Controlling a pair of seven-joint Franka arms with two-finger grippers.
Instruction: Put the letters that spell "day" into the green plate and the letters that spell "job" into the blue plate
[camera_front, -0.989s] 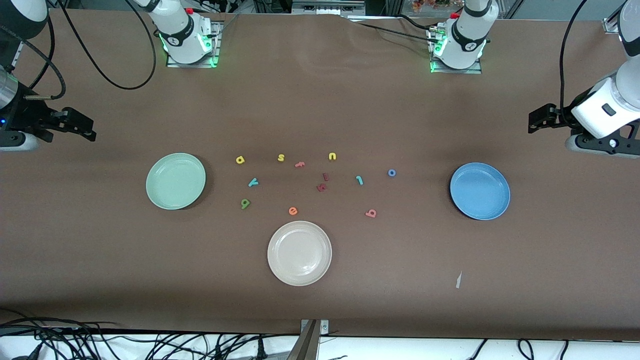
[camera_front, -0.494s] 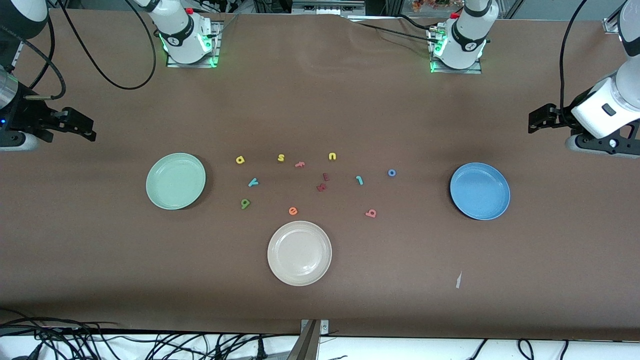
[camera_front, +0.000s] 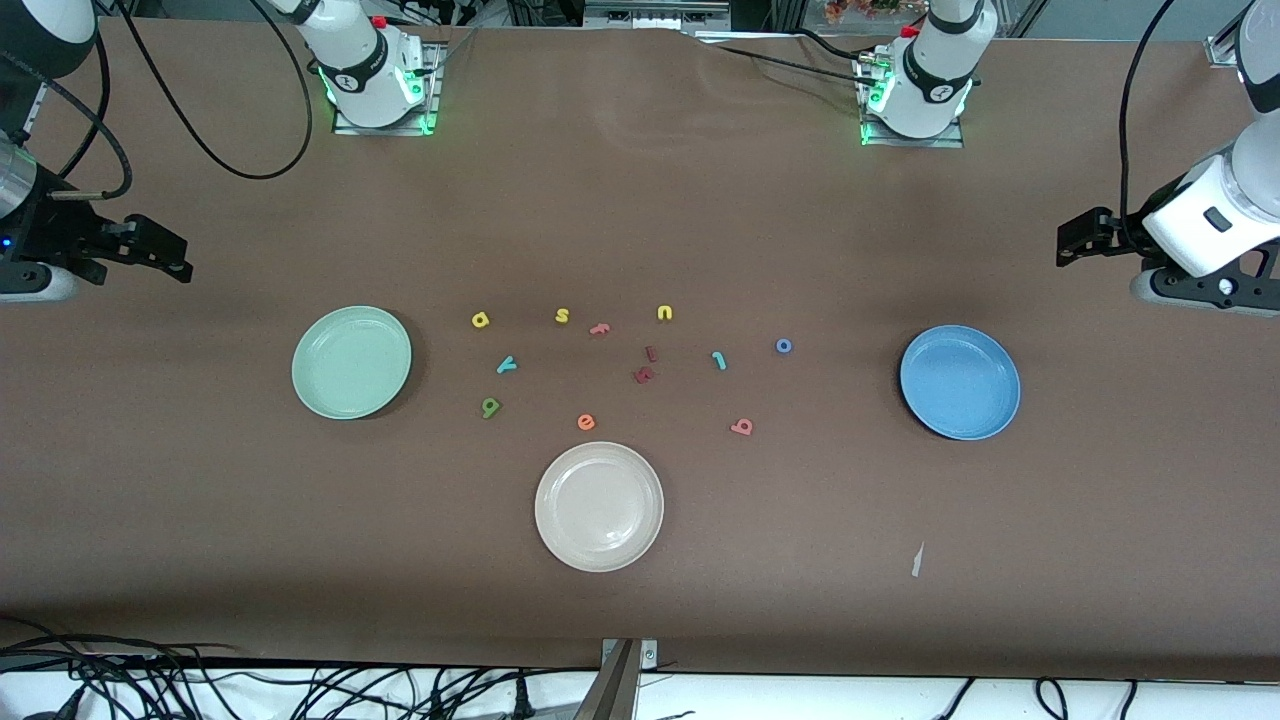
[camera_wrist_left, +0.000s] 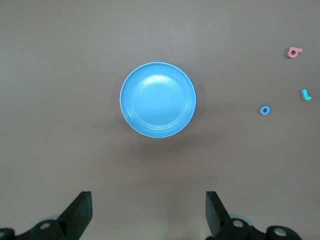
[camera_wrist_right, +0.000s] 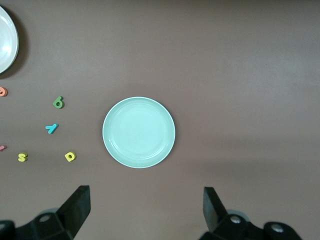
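Two grippers wait apart at the table's ends, and I see nothing held in either. The right gripper (camera_front: 165, 255) hangs over bare table at its own end, fingers spread wide. Next comes the green plate (camera_front: 351, 362), with nothing in it. Between the plates the letters lie scattered on the table: yellow "a" (camera_front: 480, 320), teal "y" (camera_front: 507, 365) and dark green "d" (camera_front: 490, 407) sit near the green plate; teal "j" (camera_front: 718, 360), blue "o" (camera_front: 784, 346) and salmon "b" (camera_front: 741, 427) sit toward the blue plate (camera_front: 959, 382), likewise unfilled. The left gripper (camera_front: 1078, 240) hangs over its end, fingers also released.
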